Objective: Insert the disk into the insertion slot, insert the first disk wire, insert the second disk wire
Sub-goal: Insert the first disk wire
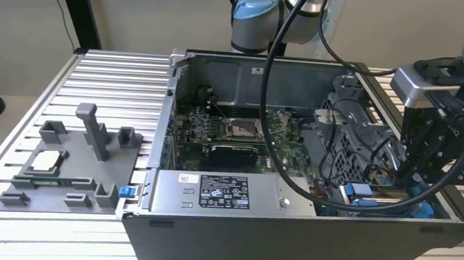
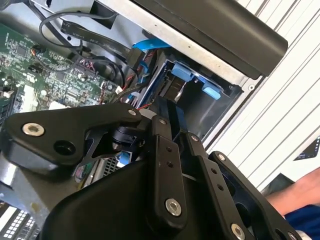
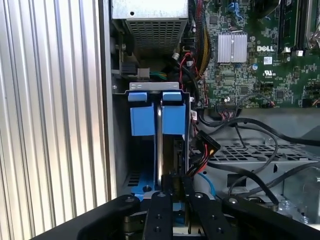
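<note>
Disk (image 3: 174,120) on edge inside slot (image 3: 142,189), in computer case (image 1: 290,241) corner; tool (image 3: 175,184) shut just above disk's end.

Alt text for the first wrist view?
The gripper hangs at the blue-railed insertion slot in the corner of an open computer case, next to a green motherboard and black cables. A ribbed metal table lies outside the case.

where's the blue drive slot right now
The insertion slot is in the open case's near corner on the exterior view's right, next to the grey power-supply box, with the gripper just over it.
</note>
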`<state>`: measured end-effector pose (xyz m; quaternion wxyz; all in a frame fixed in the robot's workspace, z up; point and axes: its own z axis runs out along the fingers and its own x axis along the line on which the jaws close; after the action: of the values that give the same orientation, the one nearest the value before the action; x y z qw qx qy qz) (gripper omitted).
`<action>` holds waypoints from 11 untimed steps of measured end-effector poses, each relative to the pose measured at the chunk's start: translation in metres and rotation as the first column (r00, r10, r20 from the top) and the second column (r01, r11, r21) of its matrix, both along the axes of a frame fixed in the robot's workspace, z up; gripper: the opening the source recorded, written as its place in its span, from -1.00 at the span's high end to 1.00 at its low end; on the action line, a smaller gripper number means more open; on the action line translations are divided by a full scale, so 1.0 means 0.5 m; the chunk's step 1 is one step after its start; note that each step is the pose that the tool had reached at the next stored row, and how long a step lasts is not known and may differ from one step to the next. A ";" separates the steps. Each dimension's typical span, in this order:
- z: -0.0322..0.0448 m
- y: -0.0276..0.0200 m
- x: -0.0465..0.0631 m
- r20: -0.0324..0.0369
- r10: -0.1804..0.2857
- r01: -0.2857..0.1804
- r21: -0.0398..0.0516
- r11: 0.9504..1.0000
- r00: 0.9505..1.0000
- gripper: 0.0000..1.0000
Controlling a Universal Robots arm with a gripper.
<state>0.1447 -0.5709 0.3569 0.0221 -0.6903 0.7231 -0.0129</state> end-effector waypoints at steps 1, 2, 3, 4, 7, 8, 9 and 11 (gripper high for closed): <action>-0.001 0.0009 0.000 0.000 -0.001 0.001 0.000 1.000 1.000 1.00; -0.001 0.0017 0.000 0.000 -0.002 0.002 0.000 1.000 1.000 1.00; -0.001 0.0038 0.000 0.000 -0.003 0.003 0.000 1.000 1.000 1.00; -0.001 0.0053 0.000 0.000 -0.003 0.003 0.000 1.000 1.000 1.00; -0.001 0.0062 0.001 -0.001 -0.005 0.005 0.000 1.000 1.000 1.00; -0.001 0.0064 0.001 -0.001 -0.005 0.005 0.000 1.000 1.000 1.00; -0.001 0.0069 0.003 -0.002 -0.005 0.005 0.000 1.000 1.000 1.00; -0.002 0.0069 0.004 -0.002 -0.005 0.005 0.000 1.000 1.000 1.00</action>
<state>0.1468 -0.5674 0.3561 0.0213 -0.6884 0.7249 -0.0124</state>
